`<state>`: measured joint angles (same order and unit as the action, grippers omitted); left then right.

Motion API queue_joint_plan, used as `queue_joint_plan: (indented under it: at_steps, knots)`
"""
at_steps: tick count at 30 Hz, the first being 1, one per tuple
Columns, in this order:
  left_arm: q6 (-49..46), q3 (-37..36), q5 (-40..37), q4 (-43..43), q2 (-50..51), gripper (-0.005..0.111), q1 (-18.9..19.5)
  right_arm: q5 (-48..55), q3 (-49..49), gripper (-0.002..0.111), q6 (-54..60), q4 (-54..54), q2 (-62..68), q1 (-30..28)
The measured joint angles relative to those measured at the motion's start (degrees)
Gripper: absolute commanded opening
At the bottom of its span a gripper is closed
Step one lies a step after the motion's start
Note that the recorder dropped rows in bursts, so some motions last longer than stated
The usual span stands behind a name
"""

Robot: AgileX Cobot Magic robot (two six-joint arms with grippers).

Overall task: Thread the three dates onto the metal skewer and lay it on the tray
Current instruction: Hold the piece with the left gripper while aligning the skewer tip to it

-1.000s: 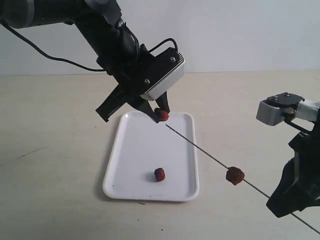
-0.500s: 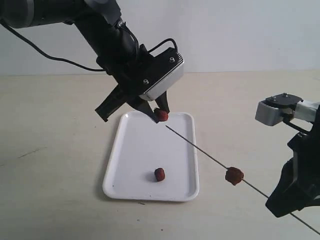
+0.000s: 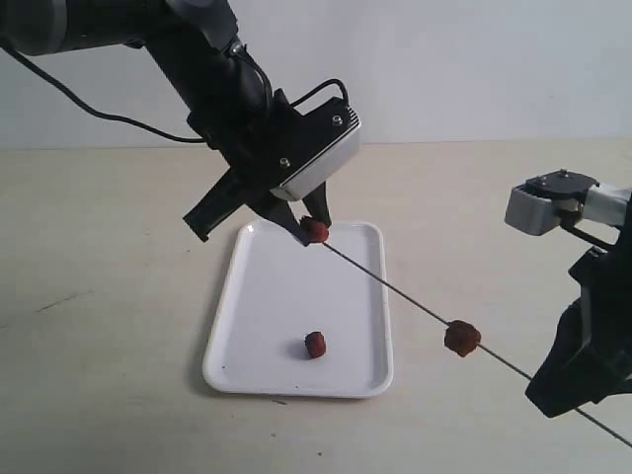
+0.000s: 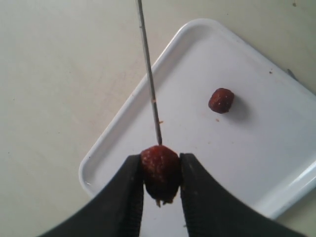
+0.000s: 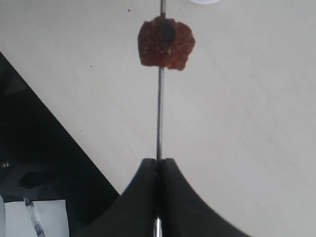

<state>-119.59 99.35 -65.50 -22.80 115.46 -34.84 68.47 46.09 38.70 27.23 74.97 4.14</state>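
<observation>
The left claw (image 3: pixel 312 233) hangs over the 12 o'clock end of the tray (image 3: pixel 259 316), clenched on one date (image 4: pixel 160 169). The fruit is pinched between both black fingers and held clear of the white surface.

The tray lies flat on the pale table (image 3: pixel 99 296), its long sides running from 12 to 6 o'clock. A loose date (image 3: pixel 316 344) rests inside it towards the 6 o'clock end, apart from the rim.

The metal skewer (image 3: pixel 395 293) slants through the air from the clenched date down towards 4 o'clock, crossing the tray's 3 o'clock rim without touching it. Its tip meets the near face of the held date (whether it has gone in at all cannot be told). A threaded date (image 3: pixel 462 338) sits on the rod beyond the tray's 3 o'clock side, above bare table, between the tip and the other arm.

The right claw (image 5: pixel 158 167), at 4 o'clock in the exterior view, is clamped tight on the skewer. Its two fingers are pressed together around the thin rod, and the rod's tail sticks out past them.
</observation>
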Motion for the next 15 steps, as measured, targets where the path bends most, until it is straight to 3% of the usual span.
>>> queue_joint_plan:
  at_steps: [15]
  knots:
    - [0.00, 0.00, 0.00, 0.00, 0.00, 0.027, 0.49, 1.21, 0.00, 0.000, 0.00, -0.10, 0.00, 0.00]
